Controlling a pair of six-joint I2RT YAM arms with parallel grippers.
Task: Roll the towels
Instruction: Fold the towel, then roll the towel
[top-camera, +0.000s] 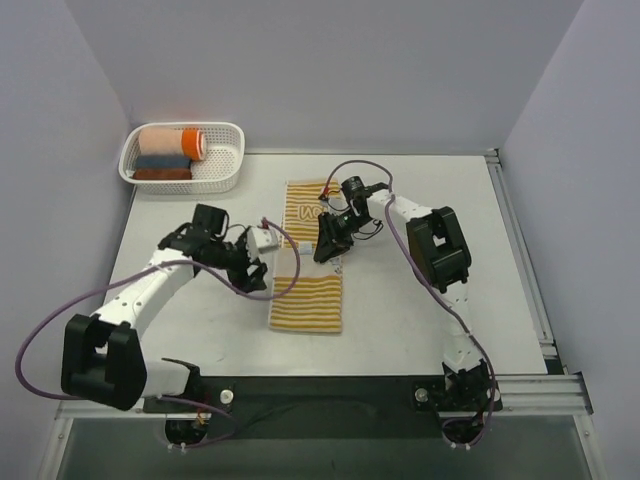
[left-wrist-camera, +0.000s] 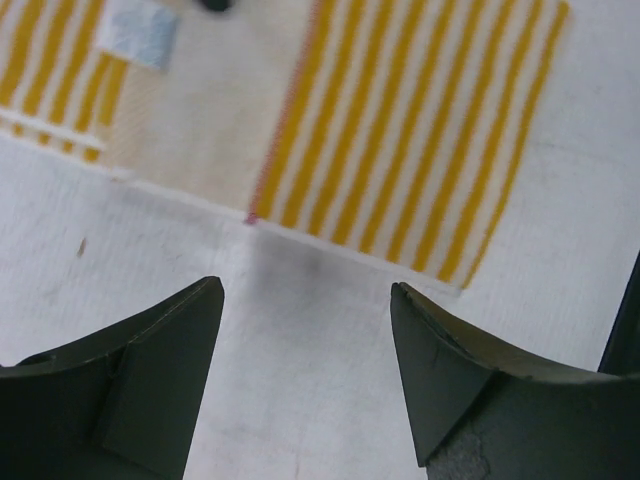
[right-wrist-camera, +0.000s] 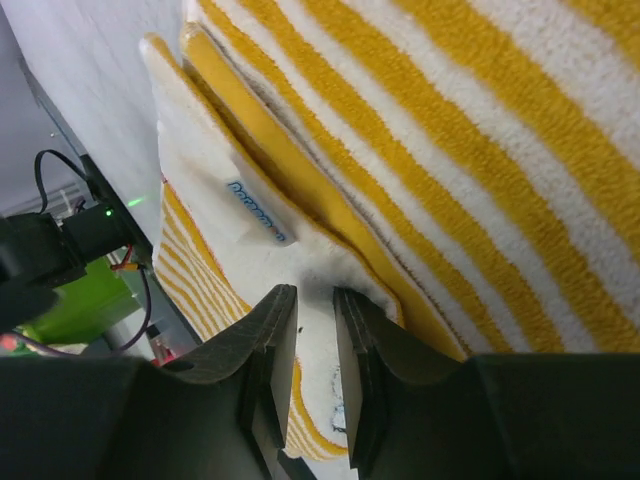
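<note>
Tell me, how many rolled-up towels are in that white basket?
3. A peach-and-orange roll lies at the back, a grey-blue roll in front of it, and a reddish-brown roll nearest the front wall of the basket. More could be hidden underneath.

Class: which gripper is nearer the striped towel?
Right. The right gripper is closing on a fold of the striped towel; the left gripper hangs open over the table beside it.

The towel bears yellow lettering — illegible; its small tag (blue print) is too blurred.
</note>
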